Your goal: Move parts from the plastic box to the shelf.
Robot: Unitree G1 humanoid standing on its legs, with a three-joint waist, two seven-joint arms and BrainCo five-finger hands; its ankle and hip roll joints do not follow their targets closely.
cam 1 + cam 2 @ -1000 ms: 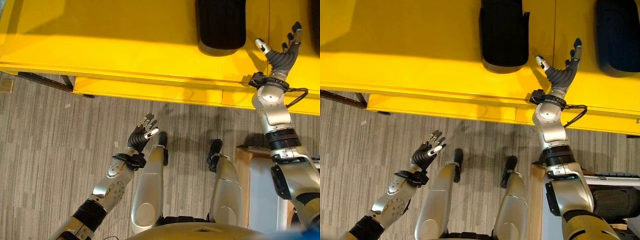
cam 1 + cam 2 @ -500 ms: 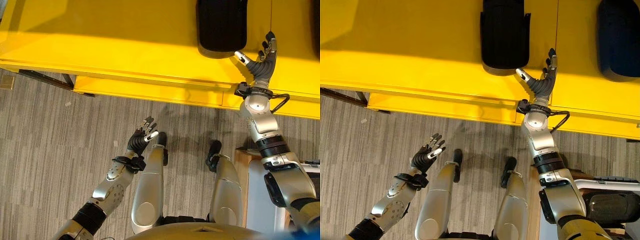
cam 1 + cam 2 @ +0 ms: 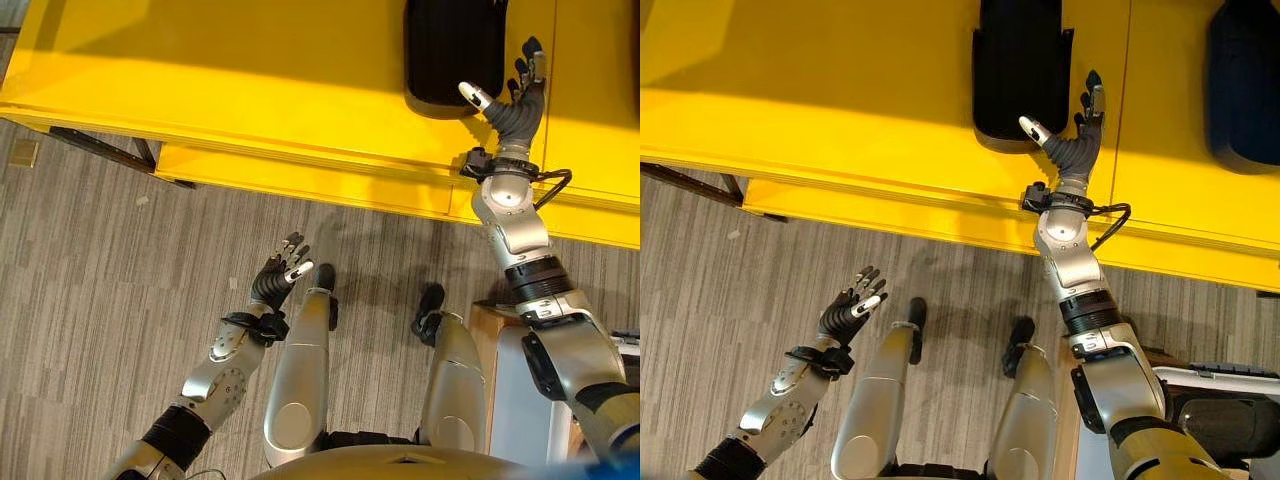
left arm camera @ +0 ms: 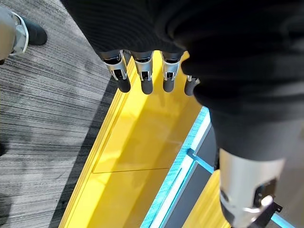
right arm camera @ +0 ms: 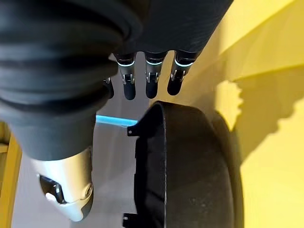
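The right hand (image 3: 1072,150), fingers spread and holding nothing, is hovering just beside the black part (image 3: 1020,65) lying on the yellow shelf (image 3: 820,90), and should be closing in on it, while the left hand (image 3: 282,280) is idling open above the floor (image 3: 90,290).

Two silver-grey arms with black ribbed joint bands — each hand, right hand (image 3: 1072,150) and left hand (image 3: 277,281), wears a dark ribbed cover, silver fingers tipped dark
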